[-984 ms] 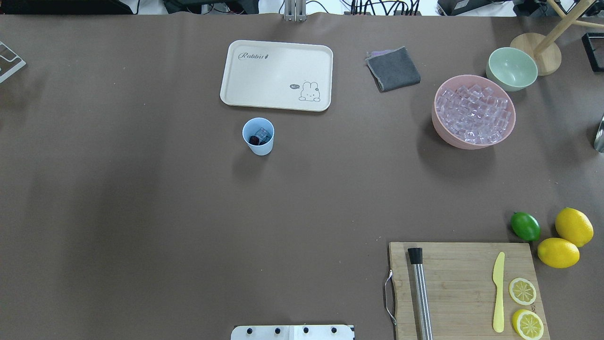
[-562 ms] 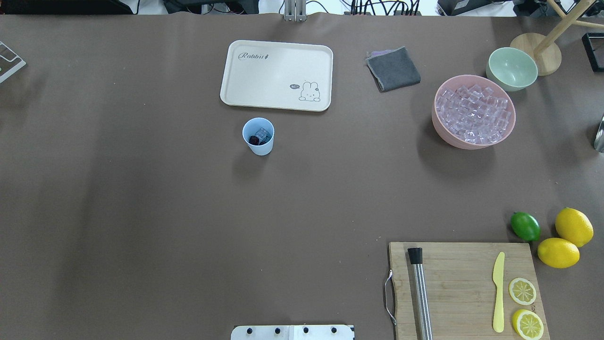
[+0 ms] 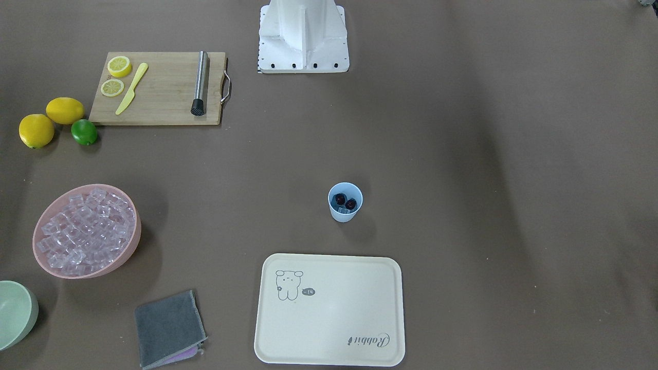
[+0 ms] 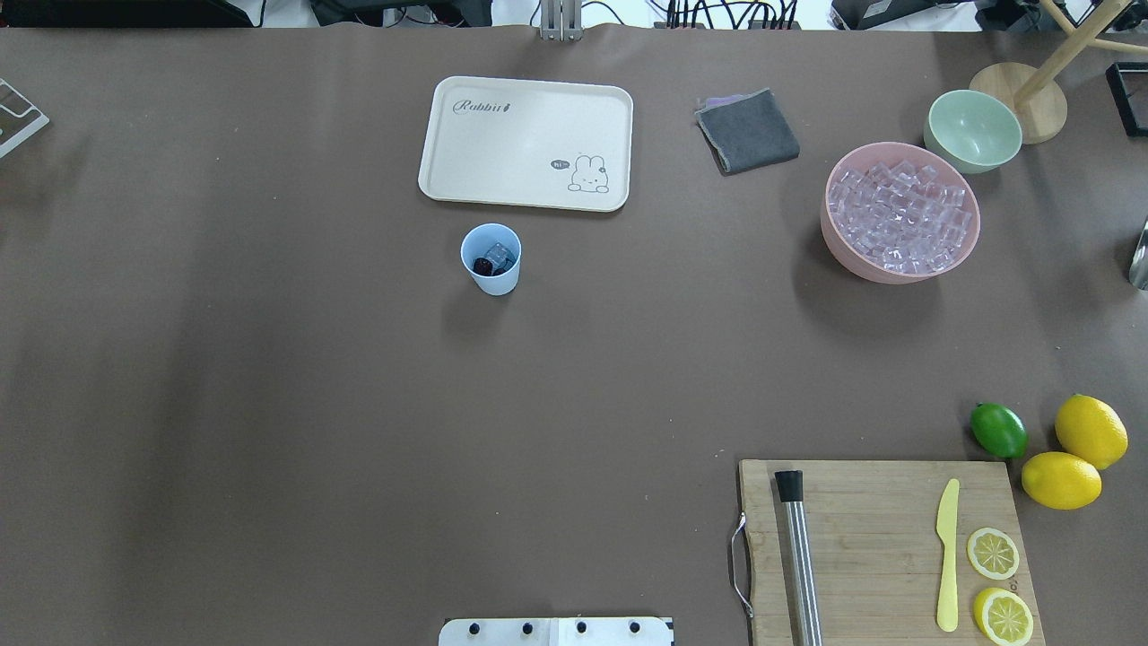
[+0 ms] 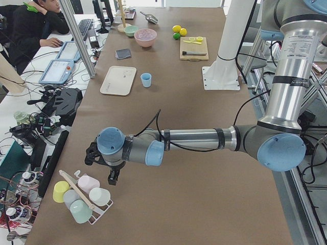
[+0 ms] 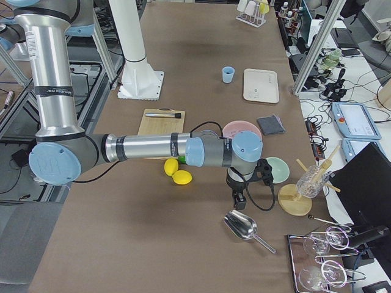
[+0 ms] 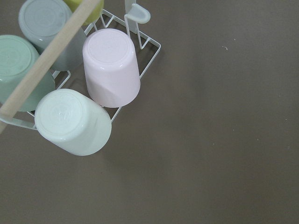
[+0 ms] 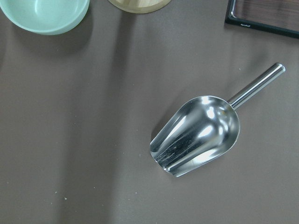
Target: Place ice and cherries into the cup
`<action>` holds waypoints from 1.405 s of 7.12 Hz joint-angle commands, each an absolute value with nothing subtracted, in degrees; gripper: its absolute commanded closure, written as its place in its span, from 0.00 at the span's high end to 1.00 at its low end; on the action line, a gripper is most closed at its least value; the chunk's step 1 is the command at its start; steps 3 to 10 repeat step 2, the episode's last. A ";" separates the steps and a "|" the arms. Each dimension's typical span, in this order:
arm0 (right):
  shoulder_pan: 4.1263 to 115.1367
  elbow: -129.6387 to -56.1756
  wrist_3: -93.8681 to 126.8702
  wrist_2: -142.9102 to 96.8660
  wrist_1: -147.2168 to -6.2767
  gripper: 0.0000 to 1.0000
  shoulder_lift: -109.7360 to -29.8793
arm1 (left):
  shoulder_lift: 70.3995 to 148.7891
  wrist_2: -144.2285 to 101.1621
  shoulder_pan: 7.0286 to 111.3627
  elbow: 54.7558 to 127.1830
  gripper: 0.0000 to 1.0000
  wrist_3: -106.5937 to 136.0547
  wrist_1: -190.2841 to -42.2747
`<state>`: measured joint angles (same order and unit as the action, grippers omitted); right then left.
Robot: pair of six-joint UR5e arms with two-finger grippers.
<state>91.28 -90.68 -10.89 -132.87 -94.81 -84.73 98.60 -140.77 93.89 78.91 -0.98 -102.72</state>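
The light blue cup [image 4: 491,260] stands upright mid-table, just in front of the cream tray; it also shows in the front view [image 3: 345,202]. Inside it lie the two dark cherries [image 3: 340,198] and a clear ice cube [image 4: 498,253]. Many more ice cubes [image 4: 900,217] fill the pink bowl [image 4: 834,242] at the right. My left gripper [image 5: 111,176] hangs far off at the table's left end by a rack of cups, and my right gripper [image 6: 237,198] hangs at the right end above a metal scoop. I cannot tell whether either is open or shut.
A cream tray [image 4: 525,144], a grey cloth [image 4: 747,130] and a pale green bowl [image 4: 973,130] lie at the back. A cutting board [image 4: 879,547] holds a muddler, knife and lemon slices, with a lime [image 4: 998,430] and lemons beside it. The scoop [image 8: 196,135] lies under my right wrist, and the cup rack [image 7: 112,70] under my left.
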 commanded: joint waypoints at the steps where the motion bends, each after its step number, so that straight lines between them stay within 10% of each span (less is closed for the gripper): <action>1: 91.23 -90.27 -10.81 -132.80 -94.75 0.99 -84.73 | 98.44 -140.80 93.87 78.93 0.98 -0.71 -102.75; 10: 91.23 -90.35 -10.81 -132.80 -94.75 0.99 -84.73 | 98.35 -140.97 94.04 79.53 0.98 -0.70 -102.48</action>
